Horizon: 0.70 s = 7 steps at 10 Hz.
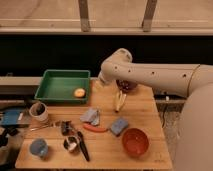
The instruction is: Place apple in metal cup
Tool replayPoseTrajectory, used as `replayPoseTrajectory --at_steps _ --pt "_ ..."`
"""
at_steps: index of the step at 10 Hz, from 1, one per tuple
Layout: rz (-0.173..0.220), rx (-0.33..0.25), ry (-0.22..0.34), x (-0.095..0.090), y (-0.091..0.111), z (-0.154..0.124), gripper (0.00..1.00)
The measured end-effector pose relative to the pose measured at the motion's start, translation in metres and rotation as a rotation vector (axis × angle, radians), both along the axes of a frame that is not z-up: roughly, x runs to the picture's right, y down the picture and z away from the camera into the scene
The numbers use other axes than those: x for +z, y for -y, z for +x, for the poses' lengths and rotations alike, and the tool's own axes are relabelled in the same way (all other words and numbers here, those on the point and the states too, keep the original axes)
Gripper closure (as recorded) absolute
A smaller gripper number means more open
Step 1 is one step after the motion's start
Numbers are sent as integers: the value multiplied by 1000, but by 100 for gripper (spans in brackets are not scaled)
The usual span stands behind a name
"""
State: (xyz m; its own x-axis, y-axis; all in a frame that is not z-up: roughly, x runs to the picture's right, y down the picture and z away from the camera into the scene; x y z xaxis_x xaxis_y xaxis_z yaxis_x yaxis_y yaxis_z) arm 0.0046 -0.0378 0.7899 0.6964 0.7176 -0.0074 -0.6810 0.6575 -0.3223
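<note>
End effector (98, 84) spread, empty, beside rim of green tray (50, 95), apple (79, 92) inside it, metal cup (71, 144) well apart

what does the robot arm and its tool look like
The arm is cream-white: thick, smooth, rounded tube sections with a bulbous joint. No cables show. The tool, at the arm's tip by the right rim of the green tray, looks pale too; I can't make out more of it.

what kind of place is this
Probably a robot test lab: a wooden table crowded with a green tray holding the apple, a metal cup and a red bowl. The gripper hangs beside the tray, near the apple.
</note>
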Motion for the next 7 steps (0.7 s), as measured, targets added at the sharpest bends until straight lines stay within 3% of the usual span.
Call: replayPoseTrajectory --at_steps 7 --pt "12 -24 27 6 4 -11 20"
